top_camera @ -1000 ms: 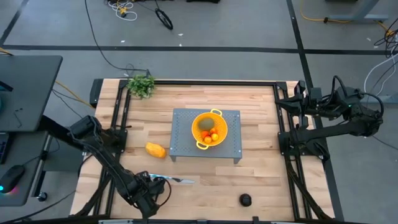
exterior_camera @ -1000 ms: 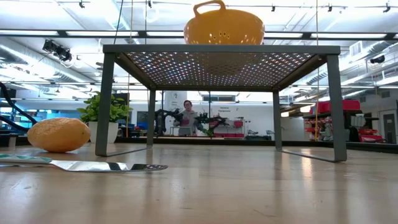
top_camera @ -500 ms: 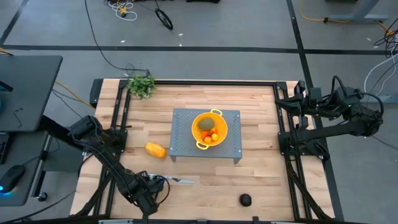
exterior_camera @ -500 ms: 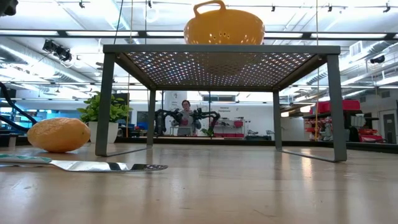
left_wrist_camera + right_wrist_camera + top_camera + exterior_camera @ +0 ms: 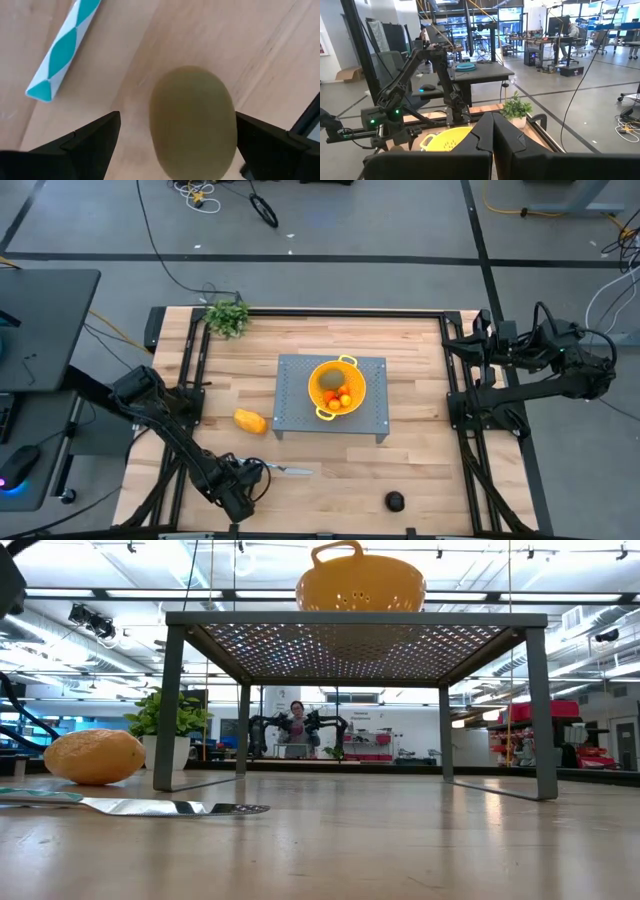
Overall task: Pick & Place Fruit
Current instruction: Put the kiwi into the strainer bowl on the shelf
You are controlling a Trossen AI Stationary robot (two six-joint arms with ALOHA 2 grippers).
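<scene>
A brownish-green oval fruit (image 5: 193, 122) lies on the wooden worktop (image 5: 410, 470) near its front-left corner, between the spread fingers (image 5: 85, 145) of the left tool (image 5: 238, 492), which touch nothing. Just beside it lies a knife (image 5: 280, 470) with a teal-and-white handle (image 5: 64, 46). The yellow-orange oblong fruit (image 5: 250, 421) rests left of a grey perforated stand (image 5: 372, 412). On the stand sits a yellow colander (image 5: 337, 388) holding another greenish oval (image 5: 330, 380) and small orange-red balls (image 5: 340, 399). A small blackish fruit (image 5: 395, 501) lies near the front edge. The right tool (image 5: 492, 145), fingers pressed together, waits high above the worktop's right edge. A leafy plant (image 5: 227, 315) stands at the back-left corner.
</scene>
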